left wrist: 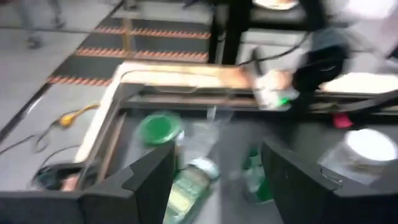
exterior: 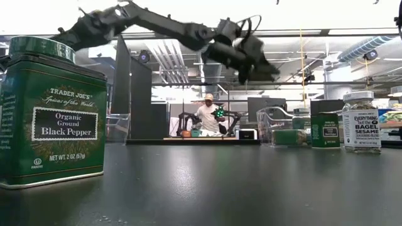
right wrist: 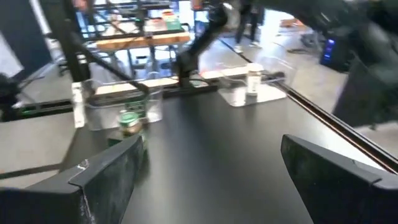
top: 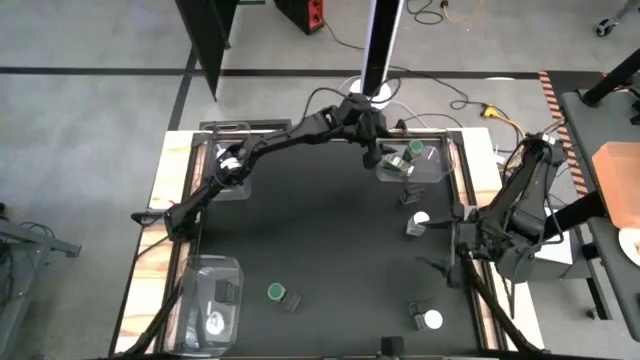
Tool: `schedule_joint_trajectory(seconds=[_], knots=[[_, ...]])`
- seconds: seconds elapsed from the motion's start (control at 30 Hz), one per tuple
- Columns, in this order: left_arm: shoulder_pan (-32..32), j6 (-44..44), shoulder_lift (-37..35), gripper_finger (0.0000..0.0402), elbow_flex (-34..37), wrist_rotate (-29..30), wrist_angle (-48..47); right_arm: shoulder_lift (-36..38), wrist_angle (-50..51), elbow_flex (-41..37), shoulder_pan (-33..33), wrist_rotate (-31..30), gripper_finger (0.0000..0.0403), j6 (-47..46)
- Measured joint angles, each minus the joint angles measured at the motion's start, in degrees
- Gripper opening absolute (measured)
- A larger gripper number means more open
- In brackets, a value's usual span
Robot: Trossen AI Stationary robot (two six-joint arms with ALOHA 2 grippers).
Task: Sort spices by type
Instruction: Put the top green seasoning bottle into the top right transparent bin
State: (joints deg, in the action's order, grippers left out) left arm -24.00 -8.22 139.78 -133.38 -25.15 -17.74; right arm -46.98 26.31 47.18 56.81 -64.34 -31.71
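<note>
Spread and empty, my left hand (top: 372, 152) hovers just left of the far-right clear plastic tray (top: 437, 170) holding green-lidded dark spice jars (top: 414, 150).

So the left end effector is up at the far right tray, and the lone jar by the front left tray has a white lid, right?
Not quite. That jar has a green lid, as the high view shows. The rest holds: the left end effector is at the far right tray.

I see a matte black table (top: 330, 240) edged in pale wood. The nearest spice tin (exterior: 50, 113) is dark green with a white-lettered label. Other jars wear green lids (top: 275, 292) or white lids (top: 432, 320).
</note>
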Motion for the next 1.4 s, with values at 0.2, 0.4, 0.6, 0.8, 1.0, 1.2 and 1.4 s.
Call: schedule_joint_trajectory(seconds=[0.2, 0.4, 0.6, 0.8, 1.0, 1.2, 1.4], knots=[[2.24, -1.83, -9.47, 0.02, 0.83, -1.28, -5.57, -0.09, 1.48, 0.58, -5.24, 0.18, 0.037, -1.91], [6.7, -7.35, -19.36, 0.0186, 0.93, -0.64, -15.99, -0.54, 2.28, 3.6, -14.61, 6.21, 0.0339, -2.99], [9.97, -9.56, -32.88, 0.0178, 2.87, 10.67, -22.03, -2.76, 10.88, 9.43, -24.49, 12.47, 0.0296, -6.42], [16.72, -9.71, -47.32, 0.017, 14.27, 15.97, -21.1, -8.69, 25.54, 18.17, -36.4, 17.51, 0.0254, -10.74], [27.23, -10.32, -61.97, 0.0166, 34.82, 31.1, -12.63, -17.19, 35.93, 27.67, -49.88, 24.02, 0.0214, -8.87], [37.0, -8.18, -75.13, 0.0166, 53.48, 42.23, -2.26, -24.98, 42.18, 34.5, -63.36, 32.98, 0.0179, -0.09], [43.28, -5.98, -83.18, 0.0166, 64.3, 51.0, 1.84, -30.79, 42.39, 37.26, -76.51, 48.58, 0.0165, 12.02]])
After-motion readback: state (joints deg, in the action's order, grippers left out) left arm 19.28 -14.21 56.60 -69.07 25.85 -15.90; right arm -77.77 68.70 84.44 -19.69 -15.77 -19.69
